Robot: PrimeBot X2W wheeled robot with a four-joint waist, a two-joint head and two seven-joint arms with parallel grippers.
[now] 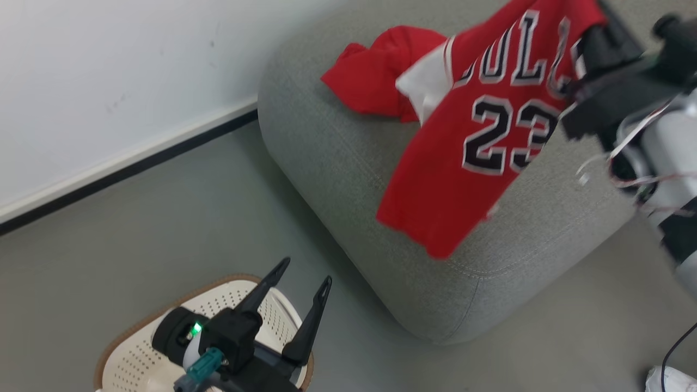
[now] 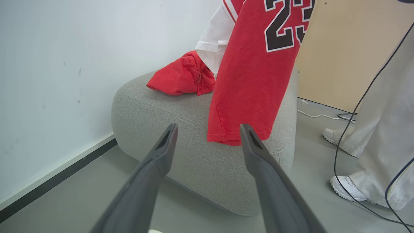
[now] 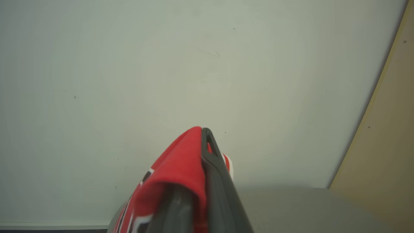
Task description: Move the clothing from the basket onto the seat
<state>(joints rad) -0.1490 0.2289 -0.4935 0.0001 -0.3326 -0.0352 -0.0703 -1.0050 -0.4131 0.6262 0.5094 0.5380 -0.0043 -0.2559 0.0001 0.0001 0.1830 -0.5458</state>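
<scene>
right wrist view: jersey (image 3: 181,161) over closed right jaws, lettering cut off

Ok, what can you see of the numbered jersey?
The jersey is bright red soft fabric with dark, white-outlined letters and the number 23. It hangs unfolded from the right gripper, its top edge draped over the shut fingers. Its hem dangles over the grey seat; contact there is unclear. A plain red garment lies beside it.

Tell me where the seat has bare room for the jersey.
On the seat, bare: the near corner below the jersey hem, and the wall-side strip before the plain red garment. Crowded: the far end, where both garments meet.
</scene>
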